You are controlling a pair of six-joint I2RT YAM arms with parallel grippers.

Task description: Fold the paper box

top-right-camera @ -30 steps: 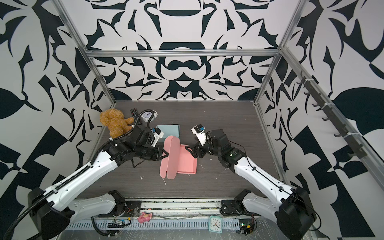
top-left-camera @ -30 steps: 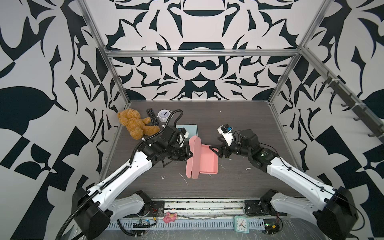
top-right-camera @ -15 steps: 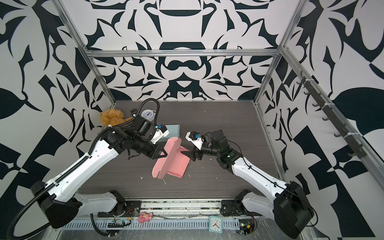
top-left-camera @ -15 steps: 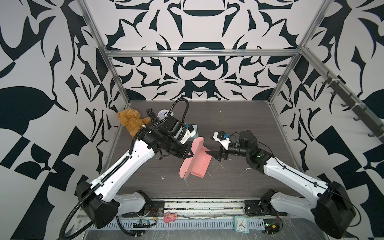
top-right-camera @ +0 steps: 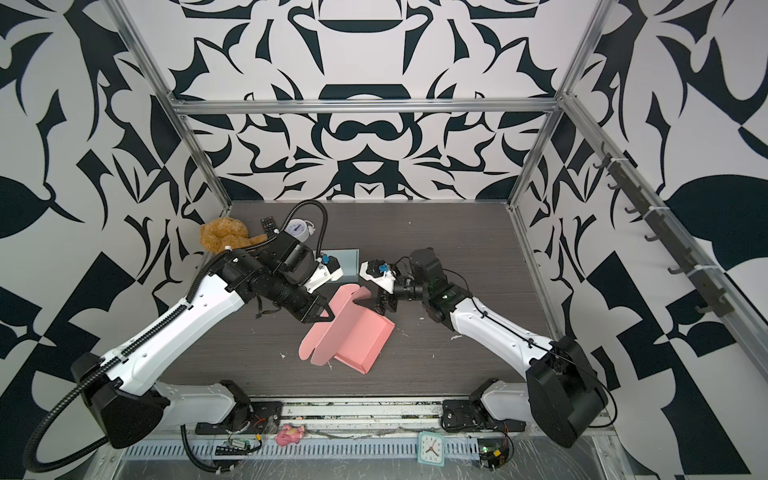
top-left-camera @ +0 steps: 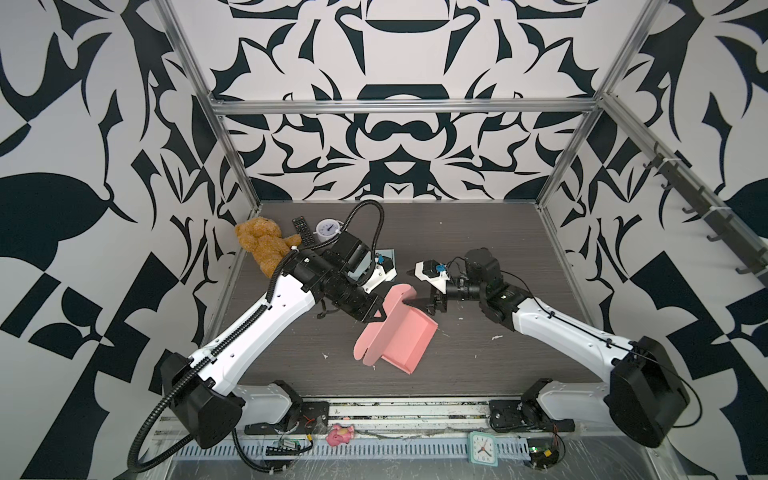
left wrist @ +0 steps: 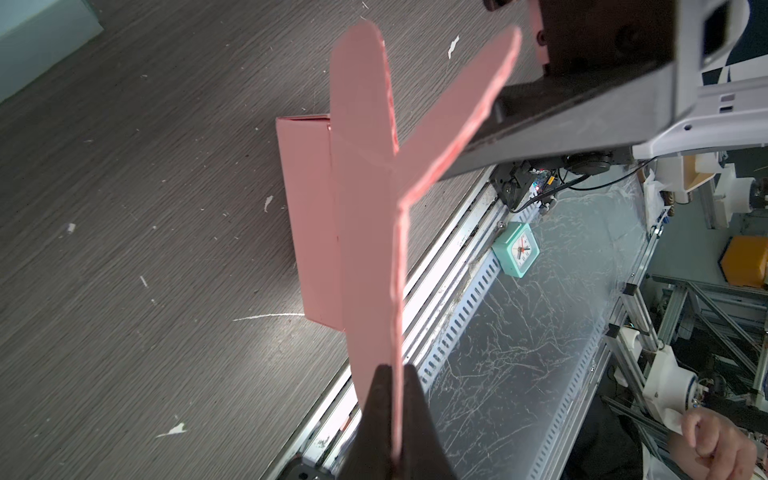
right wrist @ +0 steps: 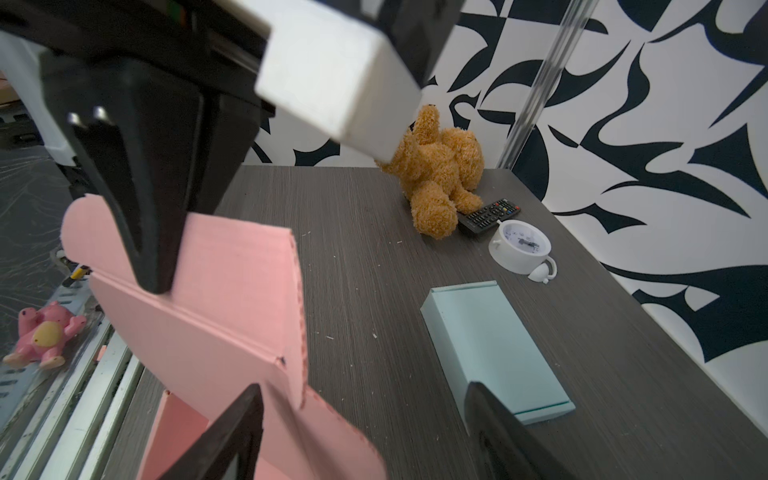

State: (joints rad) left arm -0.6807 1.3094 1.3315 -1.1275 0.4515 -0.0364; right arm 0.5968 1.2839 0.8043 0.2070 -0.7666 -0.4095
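While the paper box (top-left-camera: 399, 345) stands half-formed and tilted beside the pale blue slab (top-right-camera: 349, 262), on the slab's side toward my arm bases and with its low end seemingly on the table (top-left-camera: 498, 249), my left tool (top-left-camera: 379, 322) is pinched tight on one raised panel. My right tool (top-left-camera: 436, 306), also near the slab, gapes wide on nothing, next to the rounded flap. I judge the walls are being raised. Next, that tool must press the flap inward while the left steadies.
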